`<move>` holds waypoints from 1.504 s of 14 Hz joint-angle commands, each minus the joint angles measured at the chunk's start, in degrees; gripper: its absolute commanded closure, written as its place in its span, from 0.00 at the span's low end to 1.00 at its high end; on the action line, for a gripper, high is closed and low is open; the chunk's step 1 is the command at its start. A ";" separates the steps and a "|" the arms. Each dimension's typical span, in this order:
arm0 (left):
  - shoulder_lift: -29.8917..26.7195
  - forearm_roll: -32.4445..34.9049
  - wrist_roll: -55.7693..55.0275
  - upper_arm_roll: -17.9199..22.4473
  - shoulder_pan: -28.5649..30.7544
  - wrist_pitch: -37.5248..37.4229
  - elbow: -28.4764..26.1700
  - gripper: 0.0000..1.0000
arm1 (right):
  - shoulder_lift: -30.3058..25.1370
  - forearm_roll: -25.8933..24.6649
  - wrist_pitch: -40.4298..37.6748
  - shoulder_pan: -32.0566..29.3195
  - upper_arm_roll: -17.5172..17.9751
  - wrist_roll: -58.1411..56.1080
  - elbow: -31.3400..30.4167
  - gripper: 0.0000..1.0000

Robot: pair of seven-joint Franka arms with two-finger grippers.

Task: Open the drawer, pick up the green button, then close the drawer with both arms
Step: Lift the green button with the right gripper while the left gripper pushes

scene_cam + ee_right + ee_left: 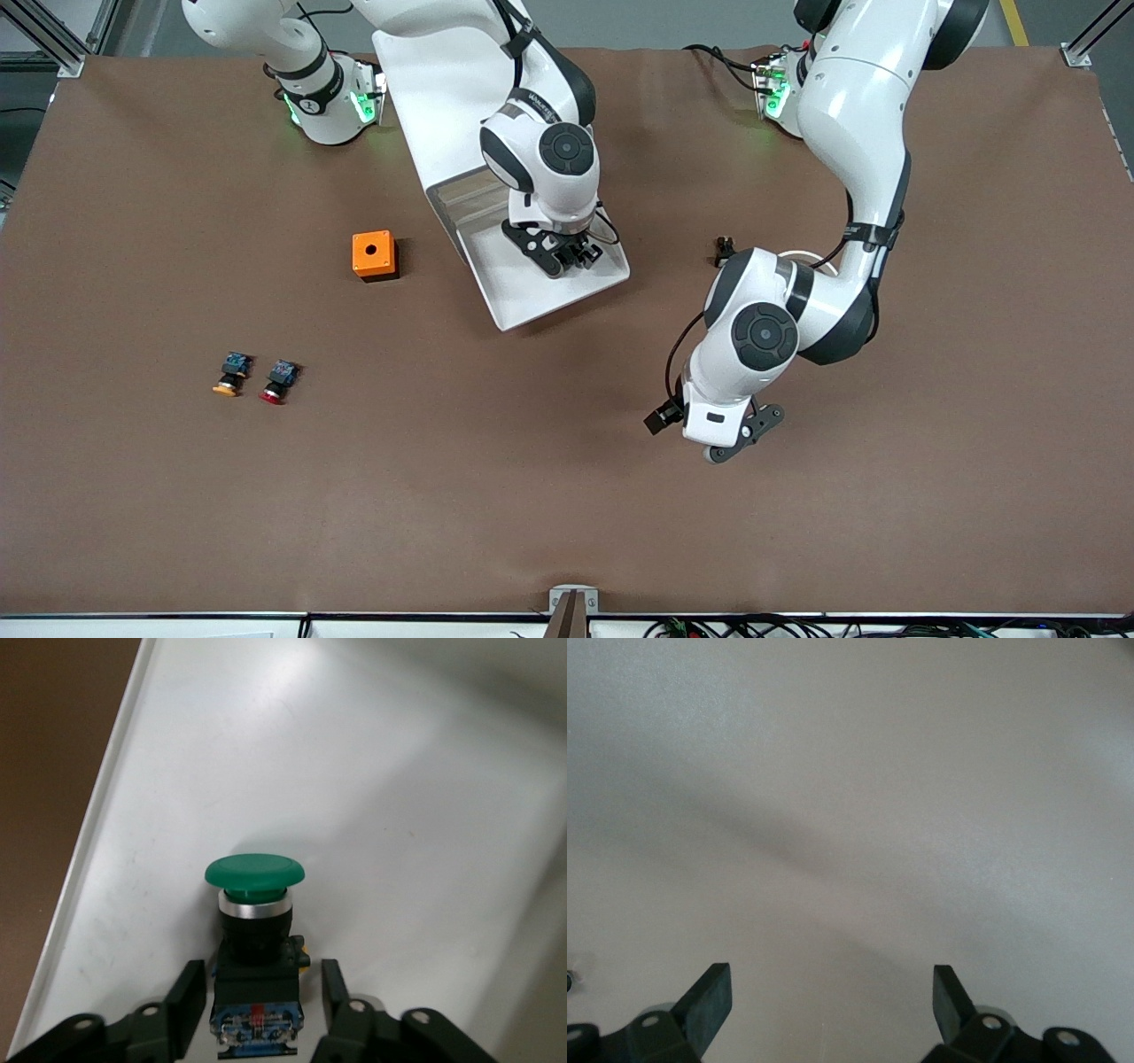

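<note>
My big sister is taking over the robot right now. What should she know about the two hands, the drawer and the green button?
Right hand: down in the open drawer, its fingers on either side of the green button but not quite closed on its body.
Left hand: open, holding nothing, waiting above bare table toward the left arm's end.
Done: the drawer is pulled out of the cabinet.
Left: grip the button, lift it out, then push the drawer shut.
Not part of the job: the orange box, the red-capped button and the orange-capped button on the table.
</note>
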 commanded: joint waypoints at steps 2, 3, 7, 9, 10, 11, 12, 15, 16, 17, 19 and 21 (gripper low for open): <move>-1.49 1.20 -0.33 0.13 -0.20 -0.24 -1.66 0.00 | 1.24 -0.77 -0.29 0.56 -0.41 2.51 2.83 1.00; -1.49 1.03 -0.33 0.13 -0.29 -0.24 -1.66 0.00 | 1.24 -0.68 -0.47 0.12 -0.33 3.38 3.70 1.00; -1.49 0.85 -0.33 0.13 -0.38 -0.24 -1.48 0.00 | 1.06 -0.94 -2.83 -2.77 -0.33 2.08 7.83 1.00; -1.58 0.76 -0.33 0.13 -0.29 -0.24 -1.66 0.00 | 0.89 -0.94 -6.52 -4.71 -0.33 -2.91 10.73 1.00; -1.67 0.76 -0.33 -0.05 -0.46 -0.24 -1.57 0.00 | 0.71 -1.03 -8.10 -6.02 -0.41 -5.72 11.79 1.00; -1.58 0.76 -0.33 -0.66 -0.73 -0.24 -1.66 0.00 | 0.54 -1.03 -8.73 -7.51 -0.41 -8.97 12.32 1.00; -1.67 0.76 -0.33 -1.01 -0.90 -0.33 -1.92 0.00 | 0.01 -1.03 -8.91 -8.83 -0.41 -12.31 12.24 1.00; -1.84 0.76 -0.42 -2.25 -0.82 -0.33 -2.89 0.00 | -1.66 -1.12 -11.80 -14.19 -0.50 -23.90 12.06 1.00; -1.84 0.85 -0.33 -2.33 -0.90 -0.33 -2.80 0.00 | -2.01 -1.21 -12.33 -16.21 -0.50 -27.86 11.89 1.00; -1.84 0.76 -0.42 -2.51 -0.99 -0.33 -2.89 0.00 | -2.36 -1.21 -12.51 -18.23 -0.50 -32.51 11.62 1.00; -1.58 0.85 -0.42 -3.04 -1.34 -0.33 -2.98 0.00 | -2.80 -1.56 -12.51 -22.28 -0.59 -40.08 10.57 1.00; -1.41 0.76 -0.42 -3.04 -2.91 -0.33 -3.06 0.00 | -3.59 -3.48 -12.43 -25.44 -0.50 -46.76 8.82 1.00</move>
